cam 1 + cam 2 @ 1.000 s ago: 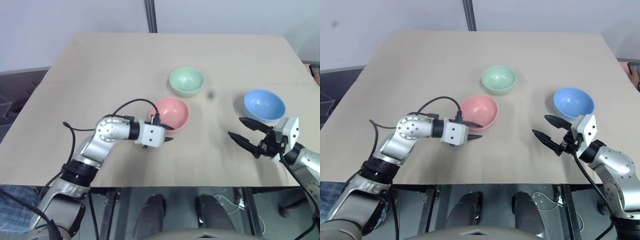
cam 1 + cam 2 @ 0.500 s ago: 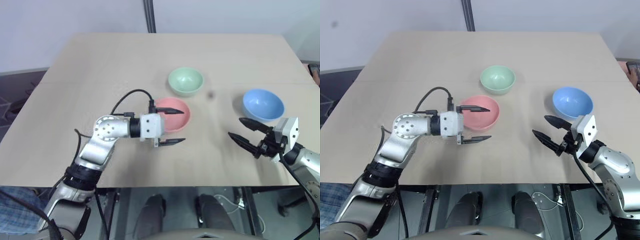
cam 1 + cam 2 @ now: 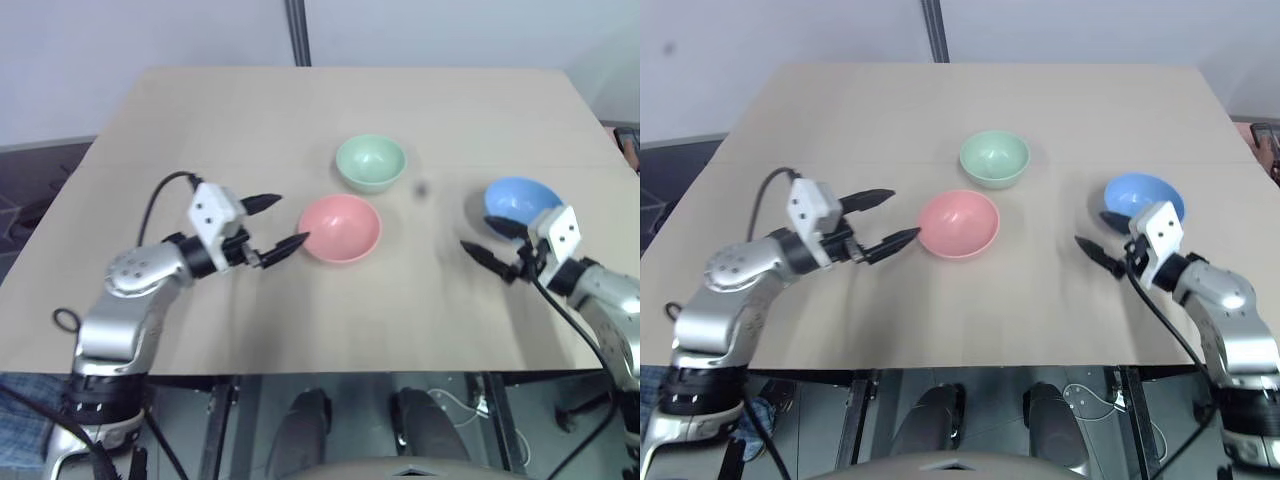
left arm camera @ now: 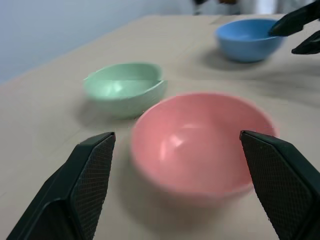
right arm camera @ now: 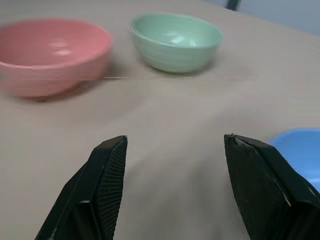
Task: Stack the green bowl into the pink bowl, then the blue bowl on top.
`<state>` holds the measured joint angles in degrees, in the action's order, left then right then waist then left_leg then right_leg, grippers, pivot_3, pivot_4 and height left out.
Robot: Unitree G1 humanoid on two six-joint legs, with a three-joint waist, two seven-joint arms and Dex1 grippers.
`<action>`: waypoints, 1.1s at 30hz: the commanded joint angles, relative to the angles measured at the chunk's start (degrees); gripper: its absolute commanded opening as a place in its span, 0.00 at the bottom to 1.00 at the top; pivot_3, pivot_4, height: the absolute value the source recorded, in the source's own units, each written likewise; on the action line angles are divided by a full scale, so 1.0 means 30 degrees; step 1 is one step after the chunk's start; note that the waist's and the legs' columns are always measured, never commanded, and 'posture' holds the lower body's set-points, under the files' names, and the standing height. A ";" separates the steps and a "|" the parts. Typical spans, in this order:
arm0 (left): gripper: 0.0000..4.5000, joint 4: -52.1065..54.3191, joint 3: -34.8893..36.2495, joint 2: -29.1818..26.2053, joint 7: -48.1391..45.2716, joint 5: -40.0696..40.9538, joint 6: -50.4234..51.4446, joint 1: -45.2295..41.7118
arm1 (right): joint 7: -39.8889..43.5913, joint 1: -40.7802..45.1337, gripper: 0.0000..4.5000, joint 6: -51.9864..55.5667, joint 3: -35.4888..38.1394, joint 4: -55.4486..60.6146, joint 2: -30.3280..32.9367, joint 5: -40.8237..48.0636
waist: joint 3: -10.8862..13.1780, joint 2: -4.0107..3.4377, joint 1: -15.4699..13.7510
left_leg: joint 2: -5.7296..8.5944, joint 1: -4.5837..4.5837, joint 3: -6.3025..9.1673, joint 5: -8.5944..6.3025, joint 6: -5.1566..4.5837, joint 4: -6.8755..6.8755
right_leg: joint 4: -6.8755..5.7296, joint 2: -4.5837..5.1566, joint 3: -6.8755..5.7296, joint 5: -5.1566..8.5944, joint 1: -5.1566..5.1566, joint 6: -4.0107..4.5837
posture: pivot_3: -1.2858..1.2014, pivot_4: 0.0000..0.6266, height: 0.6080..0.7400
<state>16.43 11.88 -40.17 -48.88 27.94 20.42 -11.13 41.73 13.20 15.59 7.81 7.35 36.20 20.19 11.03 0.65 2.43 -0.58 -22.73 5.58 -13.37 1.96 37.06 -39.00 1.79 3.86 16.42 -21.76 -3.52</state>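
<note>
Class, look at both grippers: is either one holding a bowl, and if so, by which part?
Nothing is held. The left gripper is open beside the pink bowl, and the right gripper is open by the blue bowl.

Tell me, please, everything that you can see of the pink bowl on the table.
The pink bowl is small, round, salmon-pink, smooth and plain, plastic-looking, with a glossy inside. It stands upright and empty on the beige table, near the middle. The green bowl stands just behind it, apart. The left claw is open beside it, not touching. Nothing else touches it.
</note>
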 commanded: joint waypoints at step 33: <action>0.93 0.1692 0.4647 -0.3511 -0.2801 0.2766 0.1383 0.2939 | -0.0263 1.7994 0.72 -0.3473 -1.0078 -1.8226 -0.6874 -1.1957 | 0.0028 -0.0031 0.0518 | 0.0009 -0.0057 -0.0044 0.0005 0.0009 -0.0172 | 0.0010 0.0022 0.0034 -0.0004 -0.0167 0.0015 | 0.52 0.24 1.00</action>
<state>19.53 23.17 -50.28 -57.79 35.94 25.08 -2.64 41.20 65.07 7.27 -22.35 -47.48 15.89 -15.27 11.11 0.56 3.98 -0.56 -22.91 5.45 -13.35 1.99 36.54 -38.97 1.85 3.96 16.40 -22.27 -3.48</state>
